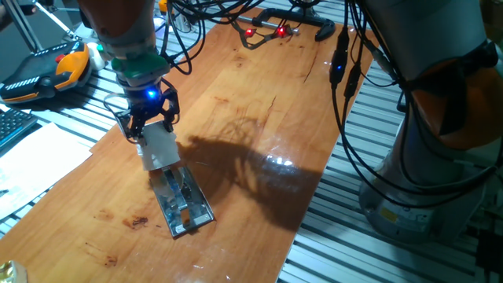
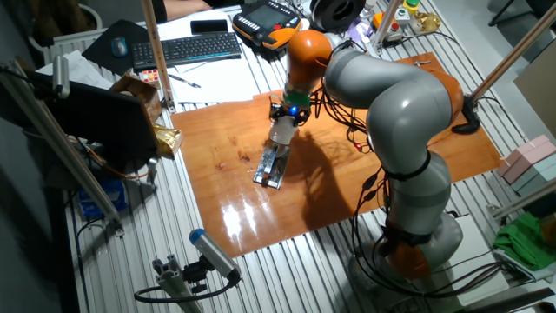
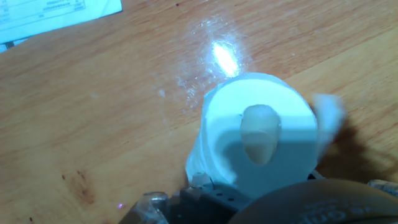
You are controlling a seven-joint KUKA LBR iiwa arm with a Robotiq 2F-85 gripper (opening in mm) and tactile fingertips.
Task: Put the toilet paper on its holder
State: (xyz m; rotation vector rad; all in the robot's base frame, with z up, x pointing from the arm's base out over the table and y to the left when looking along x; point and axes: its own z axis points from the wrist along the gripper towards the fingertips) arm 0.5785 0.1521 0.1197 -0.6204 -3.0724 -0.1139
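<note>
The claw [image 1: 149,118] is closed around the toilet paper [image 1: 159,146], gripping the white roll from above so that it hangs just over the far end of the holder [image 1: 183,203], the shiny grey metal plate lying flat on the wooden counter [image 1: 259,102]. In one fixed view the roll's lower edge meets or overlaps the holder's upper end; whether it touches the metal cannot be told. From the other fixed view the claw [image 2: 289,114] and the toilet paper [image 2: 281,132] sit directly above the far end of the holder [image 2: 272,166], which stretches away from the roll toward the glossy front part of the counter [image 2: 347,191]. The hand view looks down on the flat end face of the toilet paper [image 3: 261,140], with its hollow core near the middle and a loose flap of tissue sticking out on the right; a dark part of the gripper shows just below the roll at the bottom edge. A white sheet of paper [image 3: 43,15] lies on the counter well away from the holder.
</note>
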